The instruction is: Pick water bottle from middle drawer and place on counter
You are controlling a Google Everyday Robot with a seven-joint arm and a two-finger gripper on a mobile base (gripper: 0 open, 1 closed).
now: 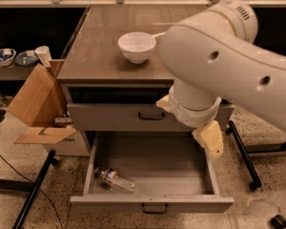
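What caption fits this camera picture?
The gripper hovers over the right of the open drawer; the water bottle lies front-left inside.

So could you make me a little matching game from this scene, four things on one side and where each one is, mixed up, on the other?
Things:
1. water bottle
2. white bowl
3. cardboard box
4. gripper

Places:
A. standing on the counter
B. by the right edge of the open drawer
C. off to the left, beside the counter
D. lying in the open drawer, front left

Pairs: 1-D, 2-A, 3-C, 4-B
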